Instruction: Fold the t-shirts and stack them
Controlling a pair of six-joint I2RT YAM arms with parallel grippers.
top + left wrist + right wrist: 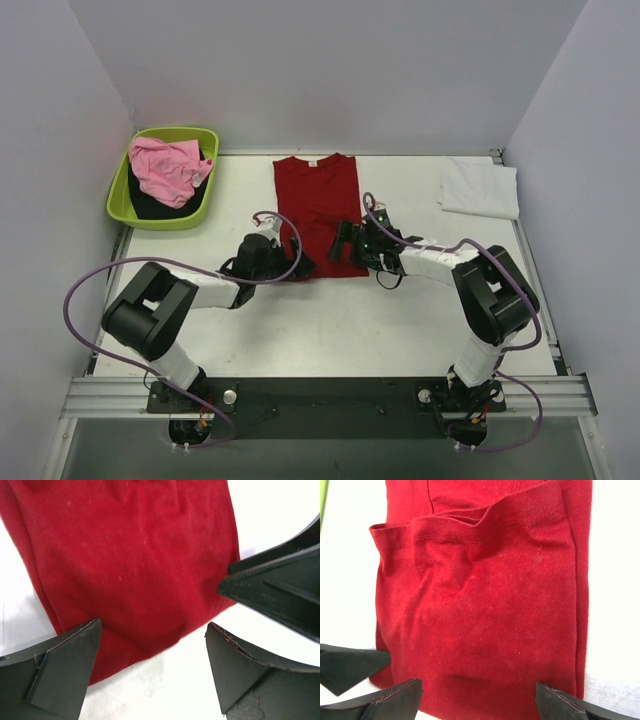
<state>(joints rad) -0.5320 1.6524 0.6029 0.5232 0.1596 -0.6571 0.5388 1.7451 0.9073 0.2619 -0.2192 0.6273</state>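
Note:
The deep red t-shirt (318, 200) lies flat mid-table, its sides folded in to a narrow strip. My left gripper (293, 266) is open at its near left corner; in the left wrist view (153, 625) the jaws straddle the red hem (135, 580) without holding it. My right gripper (344, 240) is open over the near right part; in the right wrist view (477, 689) red cloth (485, 615) fills the gap between the fingers. A folded white t-shirt (480, 187) lies back right. The pink t-shirt (165, 167) and black t-shirt (150, 206) sit crumpled in the tub.
The lime-green tub (205, 140) stands at the back left by the wall. Grey walls close in the table on three sides. A stitched edge (470, 527) lies rumpled across the red cloth. The other arm's fingers (280, 590) show beside the left gripper.

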